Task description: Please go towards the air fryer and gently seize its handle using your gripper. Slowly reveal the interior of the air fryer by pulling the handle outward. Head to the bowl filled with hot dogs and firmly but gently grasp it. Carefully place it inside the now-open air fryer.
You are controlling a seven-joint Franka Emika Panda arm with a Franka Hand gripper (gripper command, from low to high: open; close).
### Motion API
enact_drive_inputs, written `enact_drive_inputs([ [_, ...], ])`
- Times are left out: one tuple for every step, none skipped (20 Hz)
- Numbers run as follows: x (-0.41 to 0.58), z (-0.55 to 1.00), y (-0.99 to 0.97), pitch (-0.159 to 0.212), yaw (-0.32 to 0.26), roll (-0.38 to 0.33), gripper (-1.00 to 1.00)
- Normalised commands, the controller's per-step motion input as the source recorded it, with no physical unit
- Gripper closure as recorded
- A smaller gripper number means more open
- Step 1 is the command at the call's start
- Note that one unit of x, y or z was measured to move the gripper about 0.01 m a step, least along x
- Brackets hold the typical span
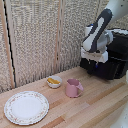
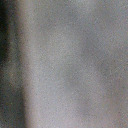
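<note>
Black matte appliance: the air fryer (image 1: 112,59) stands on the table (image 1: 95,107), at the exterior view's right, its drawer apparently partly pulled out.
Handle: not made out; it is black on black and the arm stands in front of the air fryer's face.
Hand: the hand (image 1: 93,63) hangs close against the air fryer's front; whether its fingers are open or closed I cannot tell, nor whether they touch anything.
Wrist view: only a grey blur, nothing to read.
Bowl: the bowl (image 1: 54,82) sits on the table well apart from the air fryer, just beside the pink cup (image 1: 74,88), with the hot dogs (image 1: 53,80) inside.
Plate: the patterned plate (image 1: 26,107) lies beyond the bowl, farthest from the air fryer.
Handling, drawer: likely stiff and rigid; a firm pinch across the bar and a straight, slow pull should suit.
Handling, bowl: probably light, hard, smooth and breakable; take it by the rim, kept level so the loose pieces stay in.
Step in hand: pulling the handle, by my judgement.
</note>
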Motion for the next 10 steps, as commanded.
enact_drive_inputs([
  [0.0, -0.17, 0.93, -0.052, -0.014, -0.069, 1.0],
  [0.003, -0.23, 0.95, -0.014, -0.021, -0.061, 1.0],
  [0.054, -0.2, 0.95, -0.01, -0.033, -0.049, 1.0],
  [0.109, -0.2, 0.94, -0.007, -0.05, -0.046, 1.0],
  [0.171, -0.25, 0.91, 0.0, -0.064, -0.047, 1.0],
  [0.226, -0.26, 0.74, 0.0, -0.061, -0.026, 1.0],
  [0.26, -0.3, 0.71, 0.038, -0.052, -0.029, 1.0],
  [0.246, -0.35, 0.66, 0.069, -0.039, -0.045, 1.0],
  [0.249, -0.33, 0.61, 0.091, -0.039, -0.051, 1.0],
  [0.22, -0.34, 0.57, 0.096, -0.046, -0.061, 1.0],
])
